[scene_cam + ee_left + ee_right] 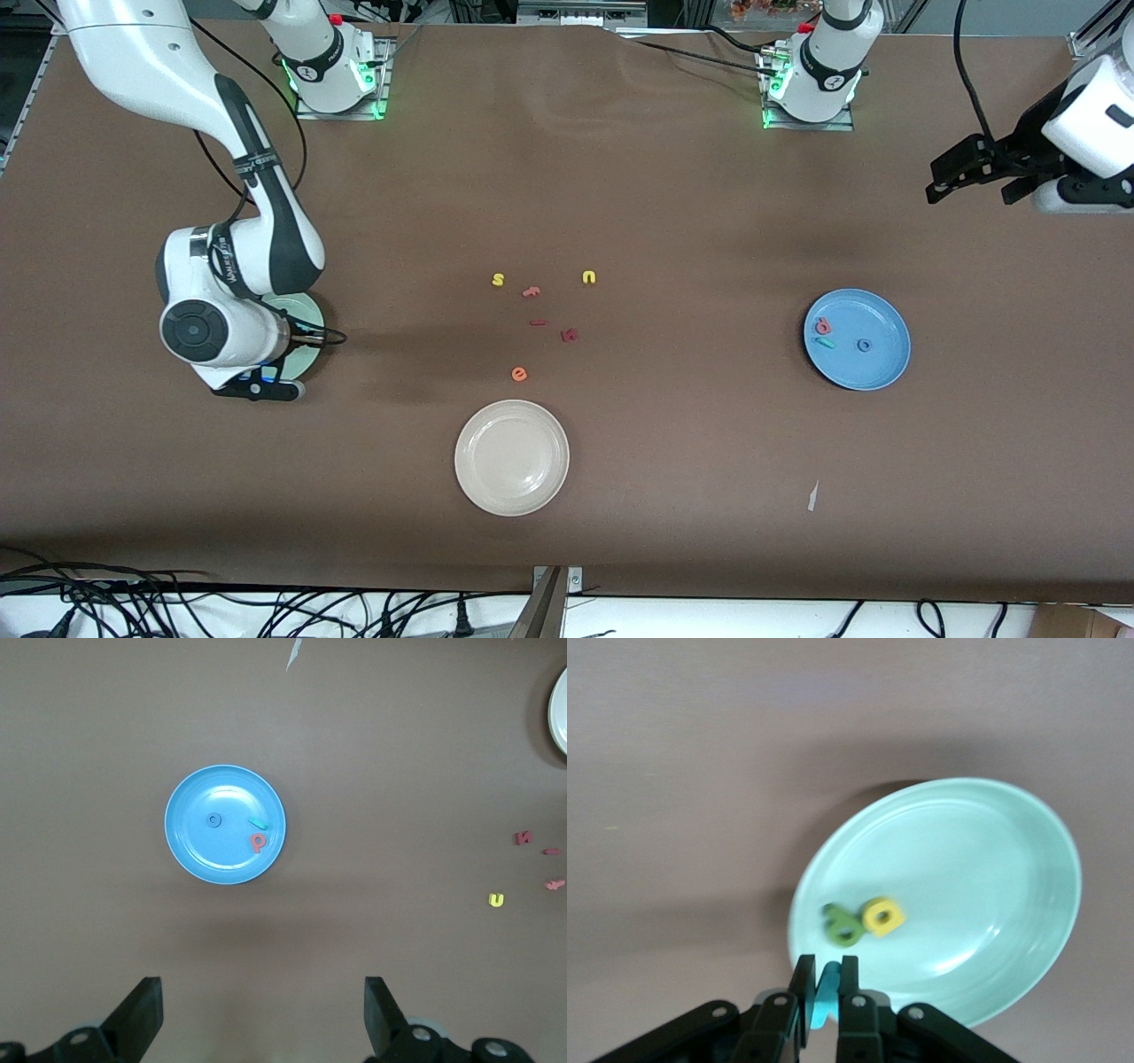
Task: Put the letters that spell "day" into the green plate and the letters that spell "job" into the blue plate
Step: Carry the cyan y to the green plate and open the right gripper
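My right gripper (827,979) is shut on the teal "y" (828,992) and hangs over the rim of the green plate (992,868). The dark green "d" (842,924) and yellow "a" (883,916) lie side by side in that plate. In the front view the right arm covers most of the green plate (312,312), and its gripper (259,383) sits over the plate's edge nearest the camera. The blue plate (857,338) holds the coral "b" (823,326), teal "j" (826,342) and blue "o" (864,345). My left gripper (970,186) waits open and empty at the left arm's end of the table.
A cream-white plate (511,456) sits near the table's front edge. Mid-table lie a yellow "s" (498,279), a yellow "u" (589,277), dark red letters (570,335) and an orange "e" (519,374). A paper scrap (812,496) lies nearer the camera than the blue plate.
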`<state>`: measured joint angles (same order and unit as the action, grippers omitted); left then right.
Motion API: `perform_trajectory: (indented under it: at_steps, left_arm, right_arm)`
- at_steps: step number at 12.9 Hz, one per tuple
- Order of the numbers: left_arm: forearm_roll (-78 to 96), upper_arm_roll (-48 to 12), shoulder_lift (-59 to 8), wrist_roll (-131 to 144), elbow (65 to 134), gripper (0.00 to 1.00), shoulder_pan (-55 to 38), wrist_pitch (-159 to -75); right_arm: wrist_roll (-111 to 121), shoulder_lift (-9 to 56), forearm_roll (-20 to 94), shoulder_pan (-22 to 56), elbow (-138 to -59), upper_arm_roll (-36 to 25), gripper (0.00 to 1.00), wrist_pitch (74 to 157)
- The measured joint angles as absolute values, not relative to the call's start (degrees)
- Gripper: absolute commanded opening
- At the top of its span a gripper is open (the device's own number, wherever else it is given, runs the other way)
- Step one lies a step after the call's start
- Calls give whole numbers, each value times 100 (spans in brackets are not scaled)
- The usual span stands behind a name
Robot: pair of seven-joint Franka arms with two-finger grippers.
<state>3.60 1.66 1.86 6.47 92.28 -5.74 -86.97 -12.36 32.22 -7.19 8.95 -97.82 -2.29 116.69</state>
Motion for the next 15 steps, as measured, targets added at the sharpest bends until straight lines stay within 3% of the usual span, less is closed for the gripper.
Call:
perform_trajectory:
  at_steps: [1,2,3,6,15]
  left_arm:
    - [360,137,153,709,9214,100,-622,-8697]
    - [360,118,142,899,9192,100,-688,-8696]
    - [360,107,142,1136,9171,100,-747,-8690]
    - [359,113,110,1562,9142,100,-817,-8676]
    - [-154,179,-186,1646,8984,100,-660,-8551]
  right_arm:
    - [-1010,3159,-718,893,-10094,-347,9,12095]
    - [-857,3107,-717,890,-10417,-434,61,12503]
    - [-785,3067,-717,888,-10679,-482,100,12778]
    - [-774,2935,-706,911,-10819,-488,100,12727]
    - [-774,2480,-358,1003,-8832,-274,100,9070]
